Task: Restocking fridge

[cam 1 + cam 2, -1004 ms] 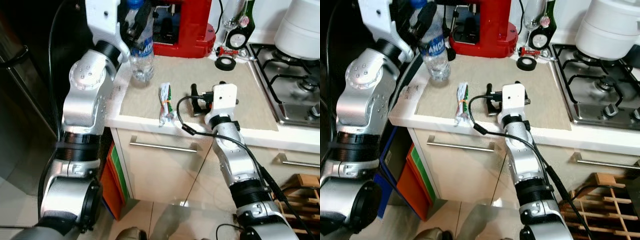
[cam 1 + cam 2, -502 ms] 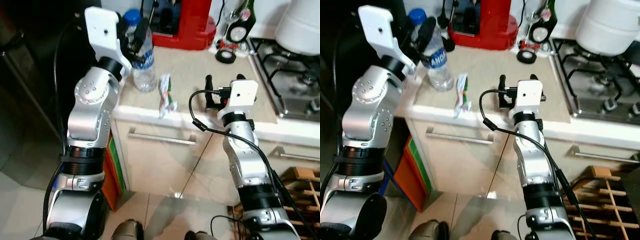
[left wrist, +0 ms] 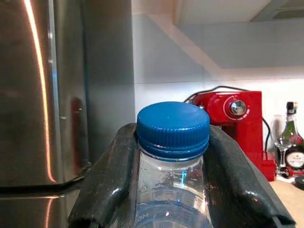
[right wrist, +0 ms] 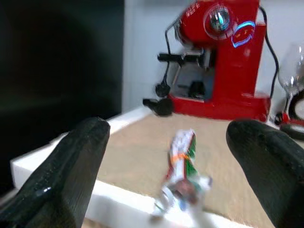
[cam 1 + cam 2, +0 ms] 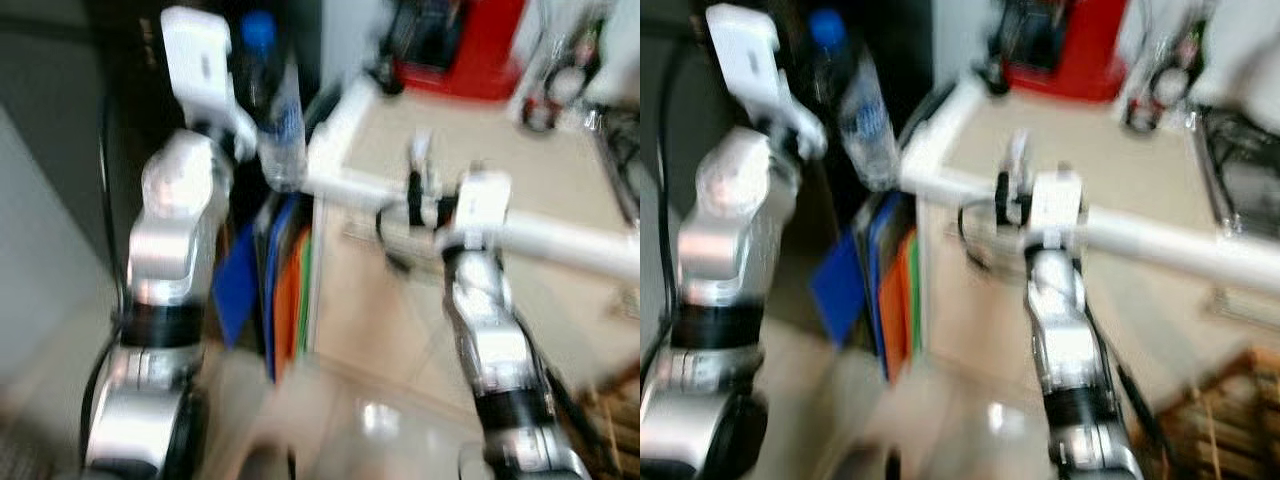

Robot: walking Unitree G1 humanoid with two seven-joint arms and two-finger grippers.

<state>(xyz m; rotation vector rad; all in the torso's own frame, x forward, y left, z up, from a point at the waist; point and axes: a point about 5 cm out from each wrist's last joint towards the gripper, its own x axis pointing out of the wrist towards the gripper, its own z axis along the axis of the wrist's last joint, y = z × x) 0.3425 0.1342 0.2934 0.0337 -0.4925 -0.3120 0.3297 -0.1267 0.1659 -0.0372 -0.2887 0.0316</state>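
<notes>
Your left gripper is clamped on the upright water bottle in the head view's upper left, the fridge just beside it; your right gripper gapes empty.

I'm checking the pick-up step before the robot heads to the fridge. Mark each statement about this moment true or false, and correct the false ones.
1. The left gripper is shut on the water bottle. True.
2. The bottle's cap is red. False: it is blue.
3. The right gripper holds the snack packet. False: its fingers are open, and the packet lies on the counter ahead of them.
4. A red coffee machine stands at the back of the counter. True.
5. The bottle stands on the counter. False: it is held off the counter's end.
</notes>
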